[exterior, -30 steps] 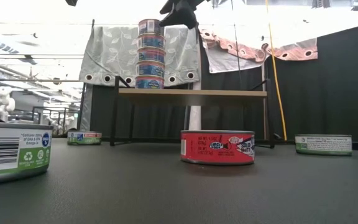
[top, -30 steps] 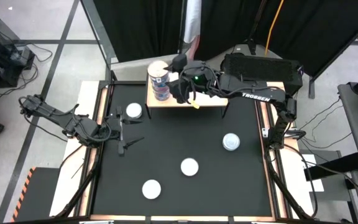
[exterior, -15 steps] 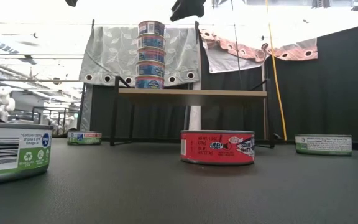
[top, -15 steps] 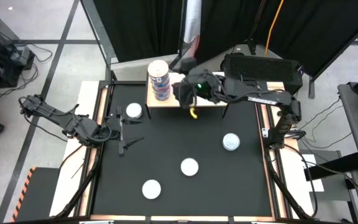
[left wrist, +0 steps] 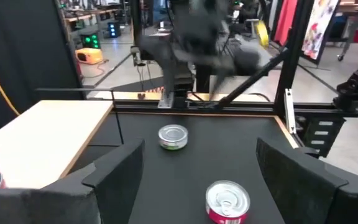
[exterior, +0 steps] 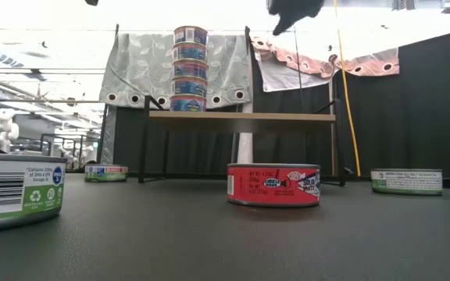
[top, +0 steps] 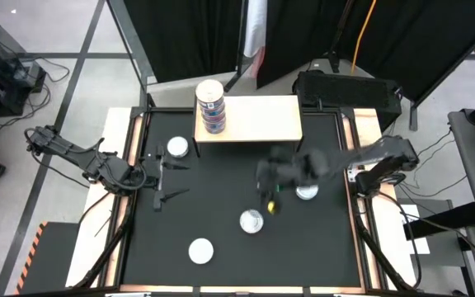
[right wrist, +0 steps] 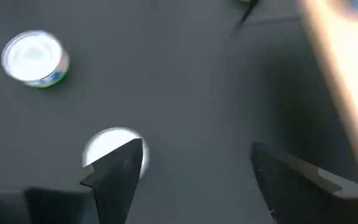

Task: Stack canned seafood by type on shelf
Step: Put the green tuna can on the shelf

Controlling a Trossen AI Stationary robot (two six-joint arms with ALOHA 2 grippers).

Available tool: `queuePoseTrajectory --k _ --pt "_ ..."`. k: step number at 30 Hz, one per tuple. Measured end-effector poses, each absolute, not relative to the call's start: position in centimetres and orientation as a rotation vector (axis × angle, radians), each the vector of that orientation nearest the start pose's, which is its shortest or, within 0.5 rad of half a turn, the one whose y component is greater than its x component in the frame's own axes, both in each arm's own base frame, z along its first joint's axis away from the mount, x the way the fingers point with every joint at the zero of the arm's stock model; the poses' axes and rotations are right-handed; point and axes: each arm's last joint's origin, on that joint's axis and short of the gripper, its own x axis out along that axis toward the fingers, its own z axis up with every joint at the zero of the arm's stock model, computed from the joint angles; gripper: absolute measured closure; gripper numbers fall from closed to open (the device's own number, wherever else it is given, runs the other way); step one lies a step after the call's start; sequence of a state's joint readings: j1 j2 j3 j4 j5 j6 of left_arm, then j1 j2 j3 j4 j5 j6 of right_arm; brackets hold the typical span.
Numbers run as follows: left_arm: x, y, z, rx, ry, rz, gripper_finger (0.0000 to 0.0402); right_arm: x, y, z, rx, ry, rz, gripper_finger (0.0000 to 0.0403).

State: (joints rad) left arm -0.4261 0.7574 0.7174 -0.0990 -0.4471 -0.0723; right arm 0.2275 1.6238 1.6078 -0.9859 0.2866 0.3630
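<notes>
Covering most of the high view, the black table [top: 221, 190] carries the shelf [top: 258, 120] at its far edge, a light wood top on thin dark legs. On the shelf's left end stands a stack of blue-labelled tins [top: 210, 103], five high in the low view; the rest of the wood top is bare.

Both arms come next. The left arm rests at the table's left edge, its left gripper [top: 157, 175] empty with fingers spread wide. The right arm reaches in from the right, blurred, and the right gripper [top: 272, 198] hangs over mid-table with fingers well apart and nothing between them.

Four loose tins lie on the table: one near the shelf's left leg [top: 177, 148], a green-white tin [top: 307, 189] right of centre, a red tin [top: 251, 221] just beside the right gripper, and one at the near left [top: 201, 250].

Such tins are probably stiff, dense for their size, and smooth on the lid, so a grip across the round side wall, fingers low on the label band, looks safest.
</notes>
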Motion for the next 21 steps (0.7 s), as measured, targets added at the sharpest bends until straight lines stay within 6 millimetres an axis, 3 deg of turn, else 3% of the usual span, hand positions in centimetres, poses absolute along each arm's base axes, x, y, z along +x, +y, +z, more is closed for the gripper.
queuePoseTrajectory --k 5,9,15,21 --pt "15.8 -5.9 32.0 -0.038 0.15 0.006 0.0094 31.5 12.6 26.9 0.186 0.915 -0.153 0.011" --pt "15.8 -6.1 31.1 -0.078 0.241 -0.06 0.0094 29.9 15.5 22.9 0.238 0.816 -0.125 0.011" --pt "15.9 -6.2 29.9 -0.13 0.352 -0.065 0.0094 29.0 16.6 21.2 0.22 0.67 -0.197 0.011" --pt "15.5 -6.0 28.5 -0.269 0.5 0.009 0.0094 28.9 16.7 21.2 0.209 0.643 -0.211 0.011"
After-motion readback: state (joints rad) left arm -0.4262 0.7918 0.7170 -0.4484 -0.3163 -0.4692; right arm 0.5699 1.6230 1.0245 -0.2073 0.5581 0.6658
